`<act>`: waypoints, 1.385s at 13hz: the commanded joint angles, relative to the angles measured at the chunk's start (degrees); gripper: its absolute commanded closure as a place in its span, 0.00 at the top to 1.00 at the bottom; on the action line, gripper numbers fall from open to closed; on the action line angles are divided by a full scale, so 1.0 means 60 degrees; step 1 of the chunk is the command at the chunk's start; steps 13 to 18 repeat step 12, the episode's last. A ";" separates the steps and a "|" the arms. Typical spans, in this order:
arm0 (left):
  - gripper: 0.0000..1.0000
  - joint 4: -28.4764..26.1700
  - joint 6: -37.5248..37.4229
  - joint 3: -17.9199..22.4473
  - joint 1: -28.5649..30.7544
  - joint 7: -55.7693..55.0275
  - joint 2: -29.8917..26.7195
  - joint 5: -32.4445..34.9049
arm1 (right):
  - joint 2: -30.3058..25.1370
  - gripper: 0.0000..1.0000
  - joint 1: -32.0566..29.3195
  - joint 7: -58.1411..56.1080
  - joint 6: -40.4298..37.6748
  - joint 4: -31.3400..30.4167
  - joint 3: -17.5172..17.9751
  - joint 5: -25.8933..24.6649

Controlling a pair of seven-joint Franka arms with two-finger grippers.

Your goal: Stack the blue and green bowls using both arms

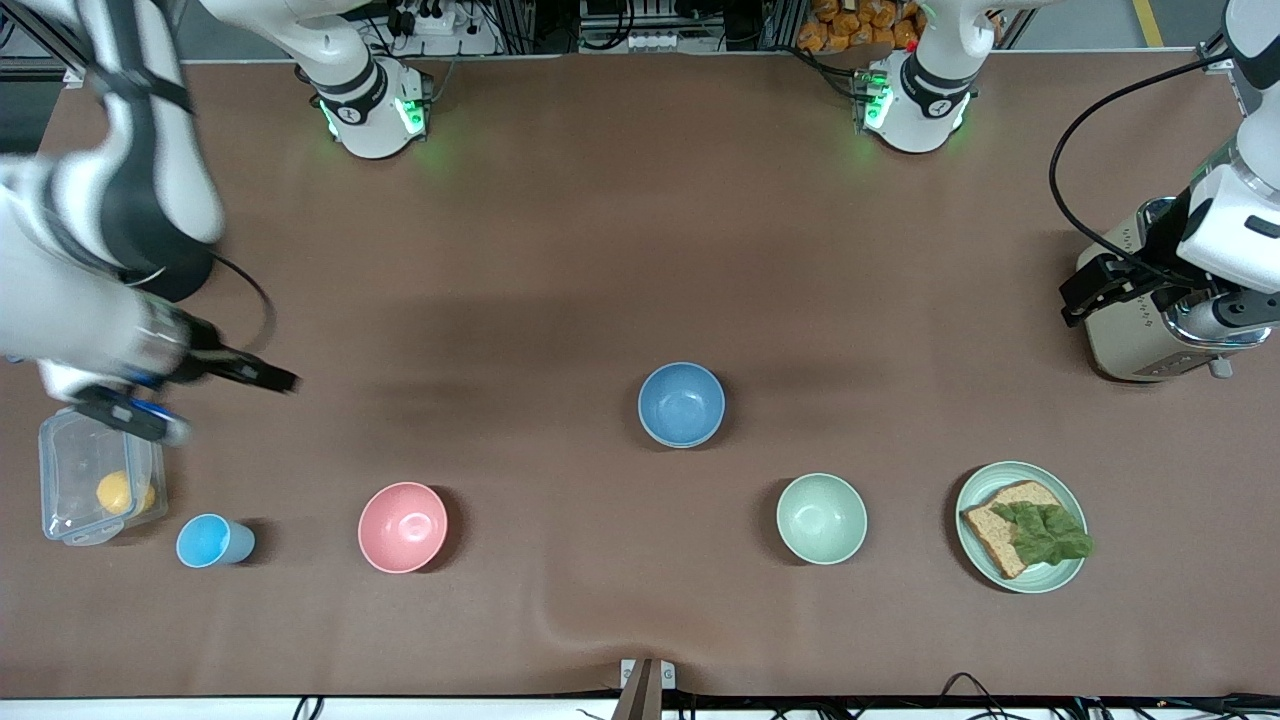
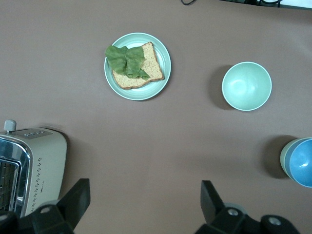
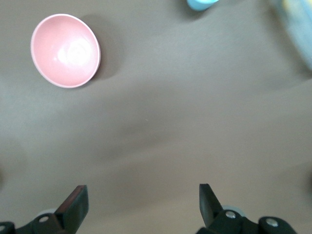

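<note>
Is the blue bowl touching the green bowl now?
Apart. The front view shows bare table between the blue bowl and the green bowl; the left wrist view shows the same gap.

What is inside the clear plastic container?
Inside the clear lidded plastic container, one round yellow-orange item shows through the lid. The right tool covers the container's upper edge.

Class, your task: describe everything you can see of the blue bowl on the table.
The blue bowl is round and matte, medium blue with a paler blue inside, and looks empty. In the left wrist view a pale band shows around its outside. It stands upright on the brown table, apart from everything else, farther from the front camera than the green bowl and the pink bowl. Neither gripper touches it.
</note>
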 commanded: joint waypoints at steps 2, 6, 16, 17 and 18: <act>1.00 -0.0025 -0.0624 0.0142 -0.0161 0.0248 -0.0147 -0.0322 | -0.1656 1.00 -0.1940 -0.0817 -0.1152 -0.0467 0.2161 -0.1209; 1.00 -0.0025 -0.1183 0.0141 -0.0176 0.0656 -0.0147 -0.0426 | -0.1922 1.00 -0.2249 -0.2146 -0.1884 0.0262 0.2268 -0.1330; 1.00 0.0268 -0.1682 0.0200 -0.0205 0.0864 -0.0147 -0.0470 | -0.1893 1.00 -0.2323 -0.2355 -0.2384 0.0953 0.2166 -0.1330; 1.00 0.0268 -0.1682 0.0200 -0.0205 0.0864 -0.0147 -0.0470 | -0.1893 1.00 -0.2323 -0.2355 -0.2384 0.0953 0.2166 -0.1330; 1.00 0.0268 -0.1682 0.0200 -0.0205 0.0864 -0.0147 -0.0470 | -0.1893 1.00 -0.2323 -0.2355 -0.2384 0.0953 0.2166 -0.1330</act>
